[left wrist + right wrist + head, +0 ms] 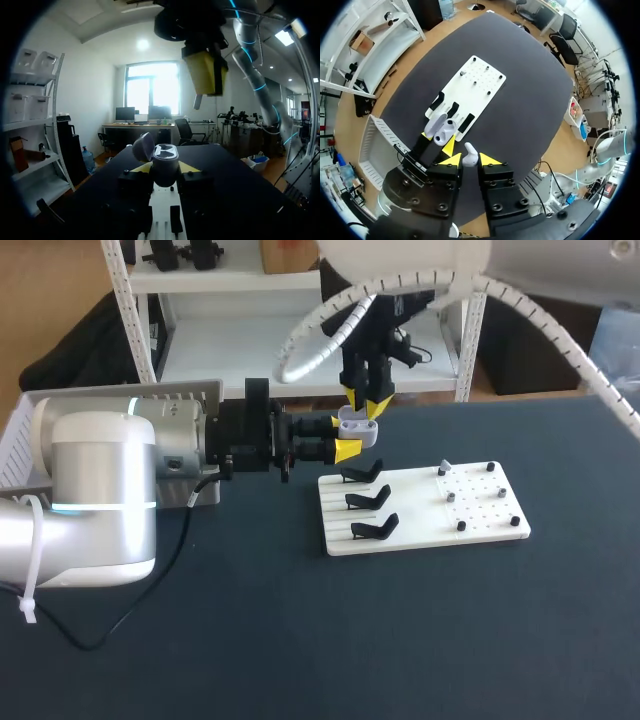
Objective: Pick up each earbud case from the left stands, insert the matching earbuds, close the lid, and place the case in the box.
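Left tool (165, 169) grips open case (445, 131); right tool (470, 161) pinches earbud (470, 151).

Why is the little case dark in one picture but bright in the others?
Left wrist view: strong light comes from behind, so the case in the left gripper shows its shaded side. Head and right wrist views: light falls from above, so the case and the earbud in the right gripper look pale.

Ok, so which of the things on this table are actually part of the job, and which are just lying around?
Job:
earbud case in left gripper
earbud in right gripper
three black stands on white board
white box

Lying about:
black cable
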### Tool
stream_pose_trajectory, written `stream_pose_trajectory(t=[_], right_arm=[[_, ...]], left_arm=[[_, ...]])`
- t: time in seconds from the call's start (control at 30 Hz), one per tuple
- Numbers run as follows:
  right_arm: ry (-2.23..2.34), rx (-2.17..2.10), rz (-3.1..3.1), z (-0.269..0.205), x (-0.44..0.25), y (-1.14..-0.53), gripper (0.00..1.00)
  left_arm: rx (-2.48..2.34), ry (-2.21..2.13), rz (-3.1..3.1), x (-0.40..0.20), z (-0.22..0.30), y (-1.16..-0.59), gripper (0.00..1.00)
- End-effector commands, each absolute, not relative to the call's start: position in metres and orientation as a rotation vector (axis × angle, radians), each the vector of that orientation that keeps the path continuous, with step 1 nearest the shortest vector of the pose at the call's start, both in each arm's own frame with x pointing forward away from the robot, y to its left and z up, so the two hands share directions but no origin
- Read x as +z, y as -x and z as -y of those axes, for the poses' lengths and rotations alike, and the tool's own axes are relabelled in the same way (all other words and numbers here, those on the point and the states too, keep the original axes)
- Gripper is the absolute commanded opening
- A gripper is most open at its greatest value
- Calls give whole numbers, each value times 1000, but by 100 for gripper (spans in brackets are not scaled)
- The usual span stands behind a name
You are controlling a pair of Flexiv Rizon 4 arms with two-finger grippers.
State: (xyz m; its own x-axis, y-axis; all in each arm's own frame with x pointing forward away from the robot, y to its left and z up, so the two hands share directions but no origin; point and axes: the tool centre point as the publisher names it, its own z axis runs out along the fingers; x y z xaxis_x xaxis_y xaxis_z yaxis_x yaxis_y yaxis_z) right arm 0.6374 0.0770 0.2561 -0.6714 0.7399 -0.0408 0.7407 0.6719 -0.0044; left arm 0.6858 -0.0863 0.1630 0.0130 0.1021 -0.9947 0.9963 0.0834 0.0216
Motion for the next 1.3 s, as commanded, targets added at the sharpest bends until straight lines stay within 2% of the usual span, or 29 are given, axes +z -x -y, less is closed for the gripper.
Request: stream_pose_trajectory(t=[0.03,1.3], right_arm=[[-1264,3,-2866,-80,249,-646,0],[-1296,17,-2900,-78,223,-672,0]], left_arm=[[-1081,-1223,-1307,162,86,-685,0],[-1081,-1223,-1307,162,86,-685,0]])
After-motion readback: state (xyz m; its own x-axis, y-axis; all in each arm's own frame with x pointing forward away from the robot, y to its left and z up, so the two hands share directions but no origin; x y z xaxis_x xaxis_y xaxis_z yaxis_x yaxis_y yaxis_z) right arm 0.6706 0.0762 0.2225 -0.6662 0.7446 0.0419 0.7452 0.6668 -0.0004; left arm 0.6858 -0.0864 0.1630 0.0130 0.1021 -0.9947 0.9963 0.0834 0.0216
